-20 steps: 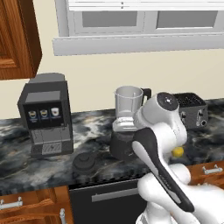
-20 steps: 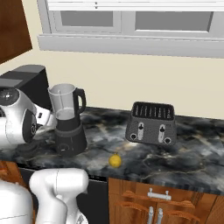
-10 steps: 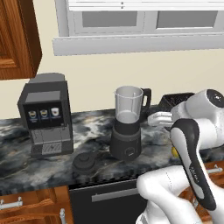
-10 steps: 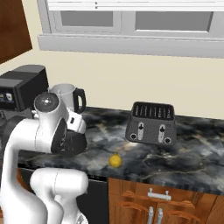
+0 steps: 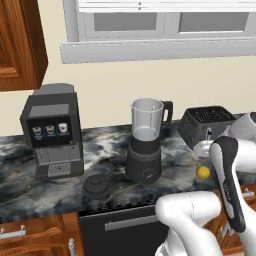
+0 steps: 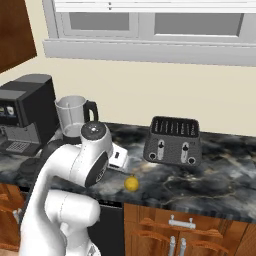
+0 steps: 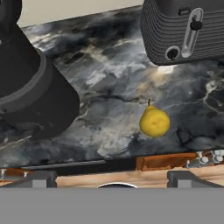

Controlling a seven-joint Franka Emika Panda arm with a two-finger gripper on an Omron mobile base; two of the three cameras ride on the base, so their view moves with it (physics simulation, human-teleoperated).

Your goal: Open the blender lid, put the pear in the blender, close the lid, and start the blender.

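Pear lay on the dark marbled counter near its front edge, between the blender and the toaster, touching neither. Pincer hung above and in front of the fruit, its two tips spread fully wide with nothing between them. The blender's clear jar stood open on its grey base, and the blender lid rested on the counter just left of the base, near the coffee machine

A dark marbled stone counter runs above brown wooden cabinets with metal handles, beneath a cream wall and a grey-framed window; another wooden cabinet hangs upper left.
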